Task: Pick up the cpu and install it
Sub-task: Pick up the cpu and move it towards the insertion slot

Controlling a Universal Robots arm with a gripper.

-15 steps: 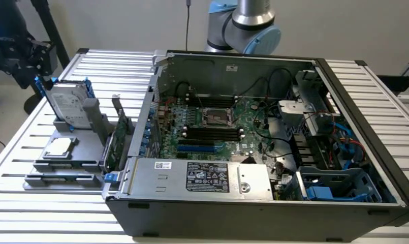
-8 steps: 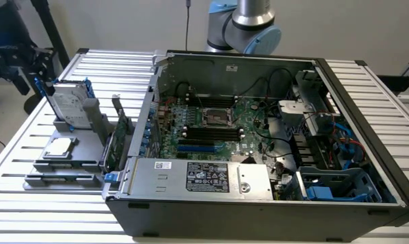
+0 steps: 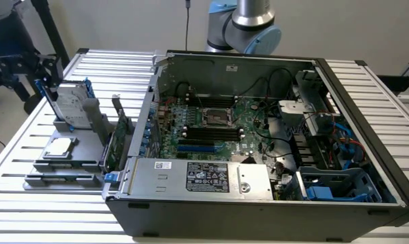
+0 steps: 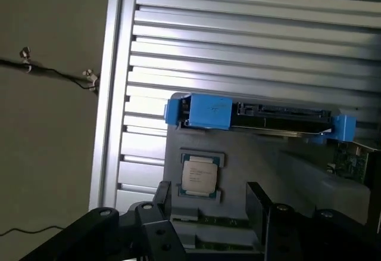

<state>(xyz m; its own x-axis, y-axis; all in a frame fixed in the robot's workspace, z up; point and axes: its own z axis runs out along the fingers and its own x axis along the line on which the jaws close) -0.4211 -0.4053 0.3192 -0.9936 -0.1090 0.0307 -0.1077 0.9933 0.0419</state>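
Here, the chip (image 3: pixel 60 148) sits in a gray tray (image 3: pixel 62 166).
Shiny, square top; the gripper (image 4: pixel 209 194) looks spread wide, holding nothing.

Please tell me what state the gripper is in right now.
Gripper: open, holding nothing; the cpu lies ungripped on the grey stand.

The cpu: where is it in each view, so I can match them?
Exterior view: the cpu lies flat on the grey holder, at the exterior view's left of the computer case.
Wrist view: the cpu lies near the hard drive's blue bracket.
Shared landmark: that hard drive, standing on edge in the holder.
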